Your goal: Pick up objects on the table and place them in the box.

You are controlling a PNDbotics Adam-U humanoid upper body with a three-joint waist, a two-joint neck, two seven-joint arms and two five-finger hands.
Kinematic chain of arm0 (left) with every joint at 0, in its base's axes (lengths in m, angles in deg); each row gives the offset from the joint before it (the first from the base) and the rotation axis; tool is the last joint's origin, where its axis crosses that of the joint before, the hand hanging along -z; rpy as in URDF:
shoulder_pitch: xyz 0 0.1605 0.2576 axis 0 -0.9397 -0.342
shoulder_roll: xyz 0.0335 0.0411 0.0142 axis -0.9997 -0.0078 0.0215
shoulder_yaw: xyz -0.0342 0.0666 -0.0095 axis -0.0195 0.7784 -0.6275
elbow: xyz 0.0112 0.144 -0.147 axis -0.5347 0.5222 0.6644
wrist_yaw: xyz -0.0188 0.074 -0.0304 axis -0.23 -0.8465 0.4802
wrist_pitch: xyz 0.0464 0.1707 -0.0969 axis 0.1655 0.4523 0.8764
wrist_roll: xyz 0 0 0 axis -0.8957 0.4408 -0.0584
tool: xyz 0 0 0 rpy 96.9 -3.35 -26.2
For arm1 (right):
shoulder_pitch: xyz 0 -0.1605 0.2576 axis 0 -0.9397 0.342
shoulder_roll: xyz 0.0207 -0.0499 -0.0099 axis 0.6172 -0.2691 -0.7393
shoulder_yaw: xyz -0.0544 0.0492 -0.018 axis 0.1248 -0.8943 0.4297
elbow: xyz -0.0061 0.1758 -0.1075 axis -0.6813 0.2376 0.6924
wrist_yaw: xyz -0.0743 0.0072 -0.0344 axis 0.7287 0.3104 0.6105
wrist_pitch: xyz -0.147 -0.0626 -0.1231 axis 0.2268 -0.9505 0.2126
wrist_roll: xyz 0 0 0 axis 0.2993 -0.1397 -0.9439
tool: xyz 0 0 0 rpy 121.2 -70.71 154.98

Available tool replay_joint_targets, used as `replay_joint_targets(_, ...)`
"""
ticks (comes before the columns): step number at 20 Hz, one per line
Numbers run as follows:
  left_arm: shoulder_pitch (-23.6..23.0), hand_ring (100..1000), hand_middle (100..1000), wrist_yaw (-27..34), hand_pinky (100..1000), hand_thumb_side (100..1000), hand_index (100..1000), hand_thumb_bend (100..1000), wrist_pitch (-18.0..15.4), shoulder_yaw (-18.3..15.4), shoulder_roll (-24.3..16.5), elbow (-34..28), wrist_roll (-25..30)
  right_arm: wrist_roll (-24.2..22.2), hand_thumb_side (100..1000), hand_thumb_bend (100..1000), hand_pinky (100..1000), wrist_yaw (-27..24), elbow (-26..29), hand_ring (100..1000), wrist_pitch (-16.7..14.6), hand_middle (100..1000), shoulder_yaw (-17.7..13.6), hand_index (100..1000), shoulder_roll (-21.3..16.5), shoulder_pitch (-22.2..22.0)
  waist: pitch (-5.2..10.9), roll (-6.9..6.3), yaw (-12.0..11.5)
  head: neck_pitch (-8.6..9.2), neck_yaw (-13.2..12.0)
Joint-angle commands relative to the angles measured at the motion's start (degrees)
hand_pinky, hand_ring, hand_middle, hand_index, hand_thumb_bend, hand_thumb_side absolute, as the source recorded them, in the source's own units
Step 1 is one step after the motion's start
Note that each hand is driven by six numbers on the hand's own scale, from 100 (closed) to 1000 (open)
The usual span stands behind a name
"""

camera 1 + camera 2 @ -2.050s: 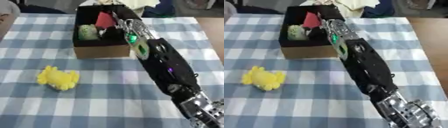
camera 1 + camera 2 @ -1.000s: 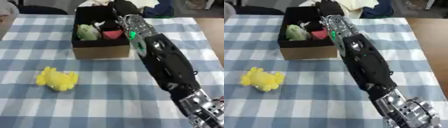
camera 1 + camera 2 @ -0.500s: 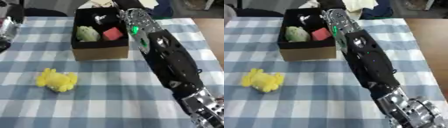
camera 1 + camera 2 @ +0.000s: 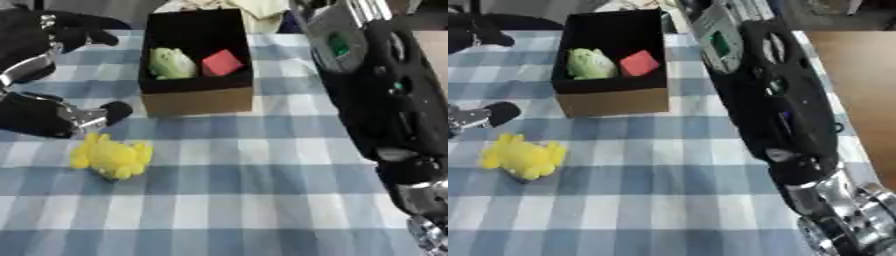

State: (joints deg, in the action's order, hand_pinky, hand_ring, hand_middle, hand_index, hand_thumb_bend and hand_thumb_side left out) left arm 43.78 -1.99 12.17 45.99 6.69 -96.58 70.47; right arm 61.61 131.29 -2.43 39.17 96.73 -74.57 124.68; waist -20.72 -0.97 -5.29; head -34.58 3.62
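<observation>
Two things are sitting in the box (image 4: 197,98): one green toy (image 4: 171,63), one red block (image 4: 221,62). One yellow toy (image 4: 112,156) is lying nearer, the left hand (image 4: 52,75) hovering spread beside it; the right hand's fingers are hidden, so I cannot tell.

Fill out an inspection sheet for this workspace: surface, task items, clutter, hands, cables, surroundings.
Surface: blue and white checked tablecloth.
Task items: open cardboard box holds a green object and a red block; a yellow plush toy lies on the cloth in front of the box, to its left.
Clutter: nothing seen.
Hands: left hand is well above the table beside the toy, fingers open, holding nothing; right hand is out of view, only its arm shows.
Cables: nothing seen.
Surroundings: light fabric behind the box; brown surface right of the cloth.
</observation>
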Motion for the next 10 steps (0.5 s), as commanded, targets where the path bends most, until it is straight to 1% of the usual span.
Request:
replay_joint_targets(1, 1.1, 864, 815, 0.1, 825, 965, 921, 572, -1.0, 0.1, -2.3, -0.3, 4.3, 1.0, 850, 344, 987, -6.2, 9.2, 984, 1.6, 871, -0.9, 956, -3.7, -0.7, 1.83, -0.23, 0.2, -1.38, 0.2)
replay_joint_targets(4, 1.0, 868, 818, 1.1, 835, 959, 923, 606, -1.5, 0.0, -2.8, -0.2, 8.7, 2.3, 855, 321, 985, -11.3, 15.2, 982, 4.1, 869, -1.8, 957, -6.3, -3.0, 2.12, -0.22, 0.6, -1.89, -0.1)
replay_joint_targets(7, 1.0, 877, 825, 2.7, 854, 915, 923, 662, -2.1, 0.1, -3.7, -0.3, 13.5, 3.8, 864, 310, 982, -14.9, 19.9, 979, 6.1, 864, -2.9, 955, -8.9, -5.2, 2.40, -0.22, 1.1, -2.21, -0.5)
replay_joint_targets(9, 1.0, 878, 825, 3.8, 858, 900, 919, 667, -2.5, 0.3, -4.4, -0.5, 16.1, 5.0, 862, 309, 981, -17.2, 22.7, 979, 7.4, 863, -3.8, 955, -10.6, -6.7, 2.59, -0.22, 1.4, -2.31, -0.8)
replay_joint_targets(10, 1.0, 880, 822, 4.1, 863, 868, 912, 674, -2.7, 0.4, -4.7, -0.4, 16.6, 5.6, 856, 304, 980, -18.1, 23.8, 978, 8.0, 861, -4.2, 954, -11.2, -7.4, 2.66, -0.22, 1.5, -2.31, -0.9)
